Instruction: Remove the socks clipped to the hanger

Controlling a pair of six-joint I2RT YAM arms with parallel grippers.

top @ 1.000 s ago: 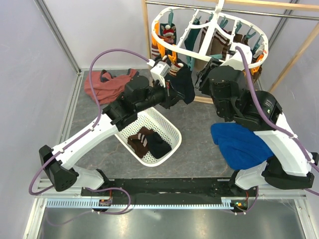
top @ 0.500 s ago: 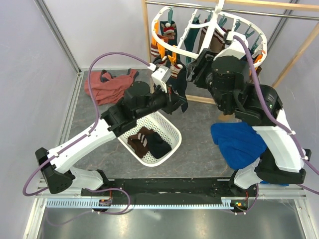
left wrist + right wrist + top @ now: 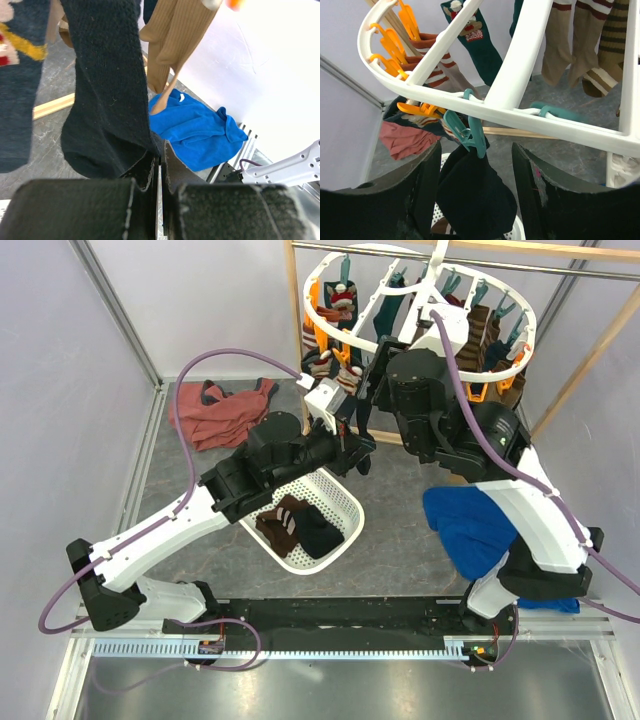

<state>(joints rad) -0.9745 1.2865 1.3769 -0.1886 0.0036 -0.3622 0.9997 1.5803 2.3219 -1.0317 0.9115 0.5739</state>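
The white oval hanger (image 3: 322, 316) hangs from the wooden rail with several socks clipped round it, brown and striped ones (image 3: 565, 45) among them. One black sock (image 3: 475, 195) hangs from a teal clip (image 3: 470, 131) under the ring (image 3: 560, 125). My right gripper (image 3: 476, 150) is open, a finger on each side of that clip and the sock's top, touching neither. Lower down, my left gripper (image 3: 159, 156) is shut on the same black sock's (image 3: 105, 100) bottom edge. From above, the left gripper (image 3: 357, 452) sits below the right gripper (image 3: 372, 375).
A white perforated basket (image 3: 338, 498) holding a few socks stands under the left gripper. A rust-red garment (image 3: 215, 410) lies at the back left, and a blue cloth (image 3: 480, 525) lies under the right arm. The wooden rail frame (image 3: 590, 335) stands behind the hanger.
My right gripper has swung up and left to the hanger's near rim and opened wider around the teal clip. The left gripper stayed shut on the black sock, shifting slightly.
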